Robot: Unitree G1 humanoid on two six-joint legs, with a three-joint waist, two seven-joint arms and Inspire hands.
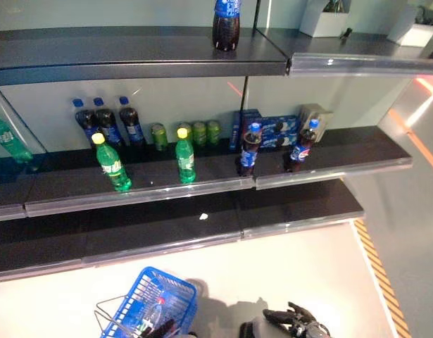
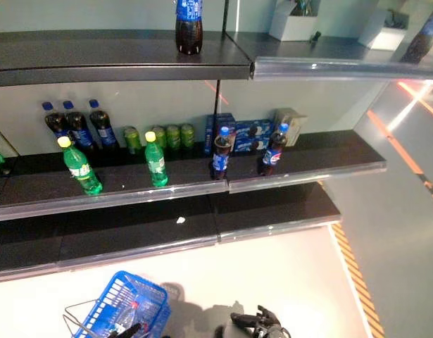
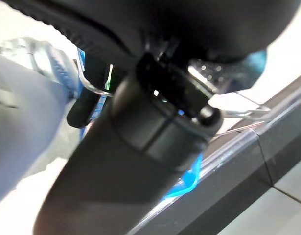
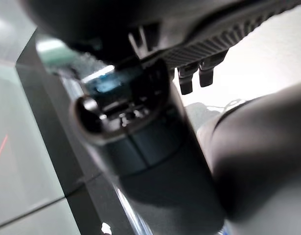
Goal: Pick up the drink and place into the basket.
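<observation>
A blue wire basket hangs low in front of the shelves at the lower left. My left hand shows at its near side. In the left wrist view a dark finger curls round the basket's wire handle. Something pale with a red spot lies inside the basket; I cannot tell what it is. On the middle shelf stand two green bottles with yellow caps and two dark cola bottles. My right hand is low at the bottom centre, open and holding nothing.
Three dark bottles, green cans and blue boxes line the back of the middle shelf. One cola bottle stands on the top shelf. A lower shelf juts out below. Yellow-black tape marks the floor at the right.
</observation>
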